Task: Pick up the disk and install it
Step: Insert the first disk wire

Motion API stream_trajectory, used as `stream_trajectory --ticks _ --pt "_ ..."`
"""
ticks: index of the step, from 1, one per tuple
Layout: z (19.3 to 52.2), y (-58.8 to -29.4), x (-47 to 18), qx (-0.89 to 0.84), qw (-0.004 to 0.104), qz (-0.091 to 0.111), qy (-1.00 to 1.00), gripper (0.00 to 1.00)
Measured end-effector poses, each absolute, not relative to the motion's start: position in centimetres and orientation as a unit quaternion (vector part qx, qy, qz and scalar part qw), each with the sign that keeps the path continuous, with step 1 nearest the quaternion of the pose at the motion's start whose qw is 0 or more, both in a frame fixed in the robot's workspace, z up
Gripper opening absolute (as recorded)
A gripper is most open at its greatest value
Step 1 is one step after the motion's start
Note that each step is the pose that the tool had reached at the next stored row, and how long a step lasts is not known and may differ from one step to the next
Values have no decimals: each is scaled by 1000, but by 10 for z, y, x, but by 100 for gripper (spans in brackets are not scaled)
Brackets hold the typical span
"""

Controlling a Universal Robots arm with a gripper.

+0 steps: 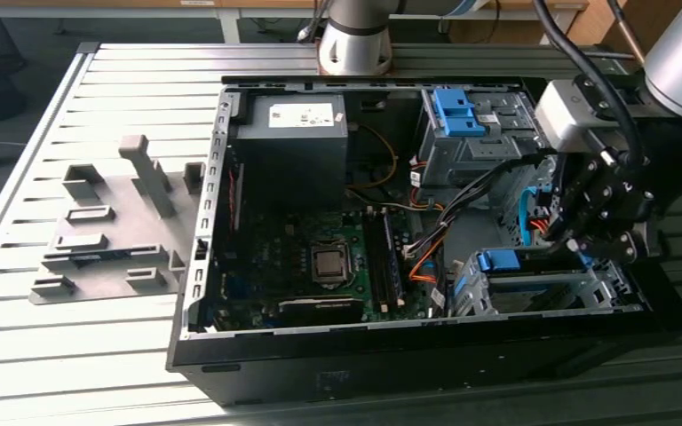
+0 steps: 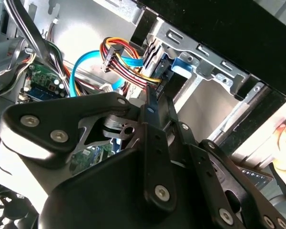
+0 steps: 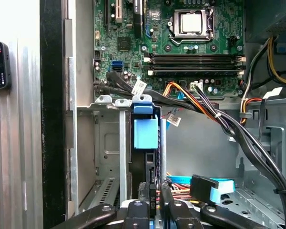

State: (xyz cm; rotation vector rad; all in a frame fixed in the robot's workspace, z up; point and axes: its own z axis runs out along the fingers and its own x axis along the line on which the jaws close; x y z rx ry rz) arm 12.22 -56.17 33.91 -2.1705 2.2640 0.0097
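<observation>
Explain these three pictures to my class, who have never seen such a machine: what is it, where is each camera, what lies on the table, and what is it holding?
A robot arm works over an open computer case lying on a slatted metal table. The exterior view looks on from beside the table; both wrist views ride on the arm, looking past its tool into the case. Inside are a green circuit board, cables and a metal drive cage. A grey plastic fixture lies beside the case. The disk, edged in blue, stands upright in the cage, with the tool at its edge.
</observation>
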Motion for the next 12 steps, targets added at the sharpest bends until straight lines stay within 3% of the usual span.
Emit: stream_trajectory --ticks 6,8,12 --pt "341 -562 122 -692 3 3 722 22" --pt "341 -562 122 -692 3 3 722 11" --pt "341 -562 122 -692 3 3 722 11"
